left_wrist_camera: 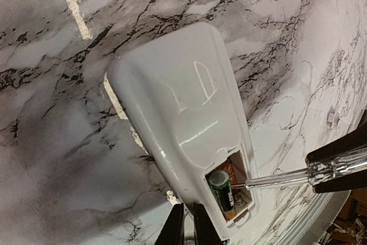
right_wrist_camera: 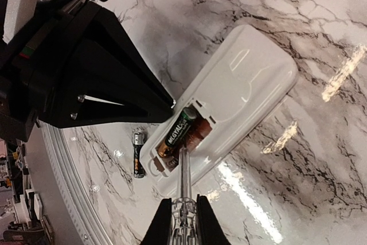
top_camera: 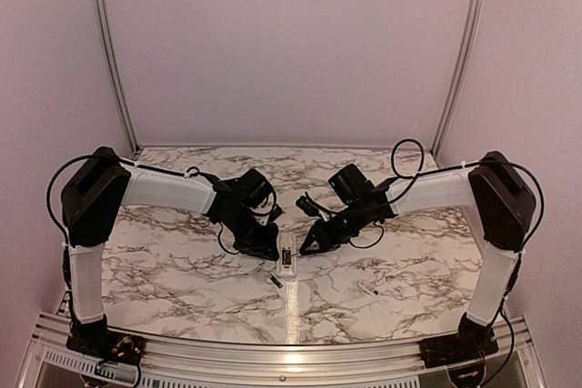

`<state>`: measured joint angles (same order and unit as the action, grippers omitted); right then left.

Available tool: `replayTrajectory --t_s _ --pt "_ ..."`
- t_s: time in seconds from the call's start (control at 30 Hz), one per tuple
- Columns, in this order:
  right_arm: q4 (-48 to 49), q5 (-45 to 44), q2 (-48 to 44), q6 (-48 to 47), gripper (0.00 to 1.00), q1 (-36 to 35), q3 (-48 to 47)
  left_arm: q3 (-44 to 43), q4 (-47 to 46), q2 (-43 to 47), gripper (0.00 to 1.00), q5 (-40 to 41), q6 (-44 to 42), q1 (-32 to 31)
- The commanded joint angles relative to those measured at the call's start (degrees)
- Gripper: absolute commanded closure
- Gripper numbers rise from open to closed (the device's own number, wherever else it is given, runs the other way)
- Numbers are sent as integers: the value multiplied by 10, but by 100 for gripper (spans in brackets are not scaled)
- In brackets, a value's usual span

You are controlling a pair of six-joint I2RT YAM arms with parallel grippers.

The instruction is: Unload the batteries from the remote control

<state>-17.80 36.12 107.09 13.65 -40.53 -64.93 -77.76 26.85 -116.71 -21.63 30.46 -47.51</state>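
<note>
The white remote control (top_camera: 287, 259) lies back face up at the table's middle, its battery bay open. One battery (right_wrist_camera: 179, 132) sits in the bay, and the slot beside it shows a bare reddish recess. A second battery (right_wrist_camera: 137, 153) lies loose on the marble just beyond the remote's bay end; it also shows in the top view (top_camera: 275, 281). My left gripper (left_wrist_camera: 188, 222) is shut on the remote's (left_wrist_camera: 183, 101) long edge next to the bay. My right gripper (right_wrist_camera: 184, 222) is shut on a clear-handled rod tool (right_wrist_camera: 184, 182), whose tip rests in the bay against the seated battery (left_wrist_camera: 222, 187).
A small white flat chip (top_camera: 366, 289) lies on the marble right of the remote, also seen in the left wrist view (left_wrist_camera: 331, 117). The table's metal front rail (top_camera: 291, 352) runs well in front of the loose battery. Both arms meet over the remote.
</note>
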Motion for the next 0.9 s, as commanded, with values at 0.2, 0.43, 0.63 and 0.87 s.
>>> replayTrajectory --t_s 0.2,0.43,0.63,0.87 --pt "-48 -31 27 -13 100 1 15 -7 2 -16 92 -4 0 1" --pt "-54 -32 23 -16 100 1 13 -6 3 -15 92 -3 1 1" --pt "-63 -33 20 -16 100 1 10 -7 2 -15 92 -5 1 1" --pt "-73 -33 16 -17 100 1 3 -5 0 -15 92 -5 1 1"
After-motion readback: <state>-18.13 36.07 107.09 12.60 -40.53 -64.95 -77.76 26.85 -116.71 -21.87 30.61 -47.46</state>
